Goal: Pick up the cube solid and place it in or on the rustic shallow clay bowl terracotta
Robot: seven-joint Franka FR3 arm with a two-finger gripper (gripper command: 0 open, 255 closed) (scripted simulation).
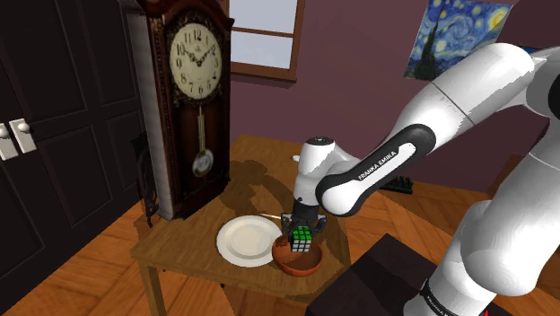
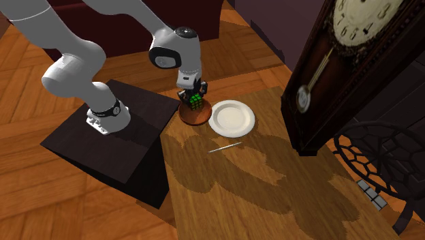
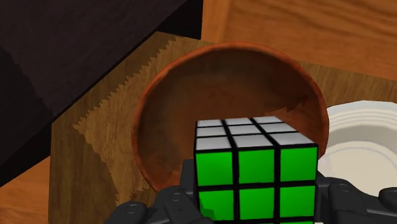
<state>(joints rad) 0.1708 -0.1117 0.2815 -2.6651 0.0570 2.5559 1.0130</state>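
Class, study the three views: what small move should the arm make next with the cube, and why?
Probably ease the claw straight down a little before releasing. It is shut on the cube, which hangs over the middle of the brown bowl, beside the white plate. The cube seems to sit above the rim, so dropping from here might let it bounce out.

Home: grandfather clock [image 1: 192,103], wall painting [image 1: 459,34].

White plate [image 1: 245,240], grandfather clock [image 1: 193,99], wooden table [image 1: 179,253], painting [image 1: 467,36].
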